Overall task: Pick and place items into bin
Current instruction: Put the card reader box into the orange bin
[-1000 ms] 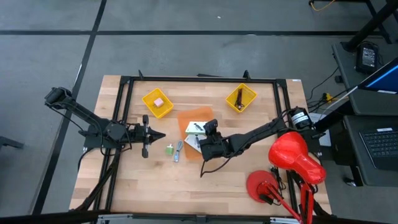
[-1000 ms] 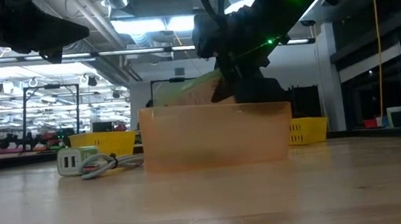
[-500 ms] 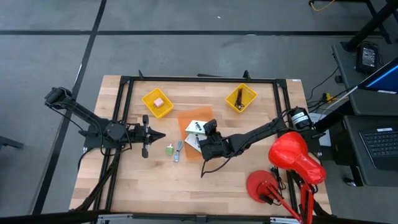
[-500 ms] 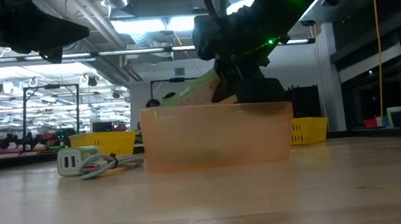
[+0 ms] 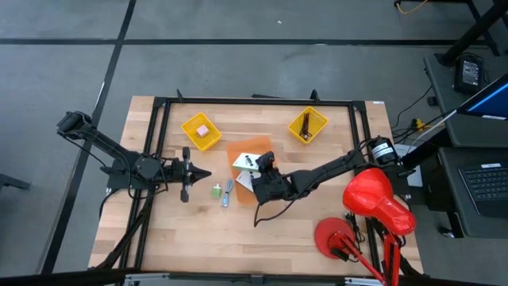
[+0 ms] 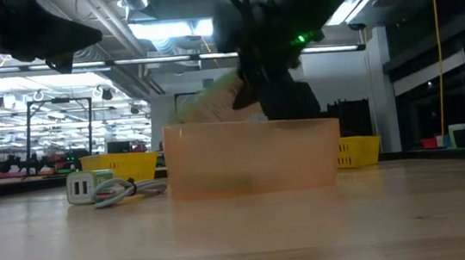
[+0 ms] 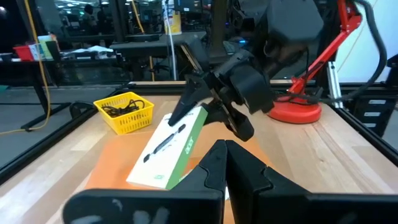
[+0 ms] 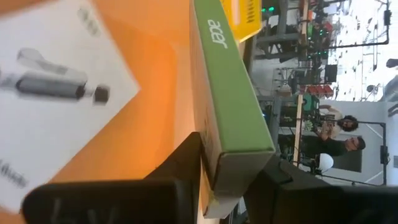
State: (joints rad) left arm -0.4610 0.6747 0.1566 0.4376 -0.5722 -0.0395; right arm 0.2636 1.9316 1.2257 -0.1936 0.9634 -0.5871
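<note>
My right gripper [image 5: 264, 163] is shut on a flat white and green box [image 5: 245, 162] over the orange bin [image 5: 238, 147]. A second white box [image 8: 50, 87] with a black tool printed on it lies flat on the bin floor. The green cube [image 5: 216, 191] and blue-grey coiled cable lie on the table to the left of the bin. The pink block [image 5: 202, 129] sits in the left yellow basket. Dark cords [image 5: 305, 124] lie in the right yellow basket. My left gripper [image 5: 198, 172] hovers shut left of the bin, touching nothing. My right gripper pinches the white and green box at one end [image 8: 233, 149] between its two fingers, which lie on the box's two wide faces. The fingers come from the table's right, slanting down. The box is lifted and tilted, its free end [image 6: 181, 118] lower, near the bin's rim.
A black frame [image 5: 159, 127] runs round the work area. A red lamp [image 5: 373, 199] stands at the table's right near corner. There is bare wood on the near side of the bin [image 6: 253, 158].
My right gripper has moved a little toward the table's left and up, staying shut on the box. The box has risen with it above the bin's rim.
</note>
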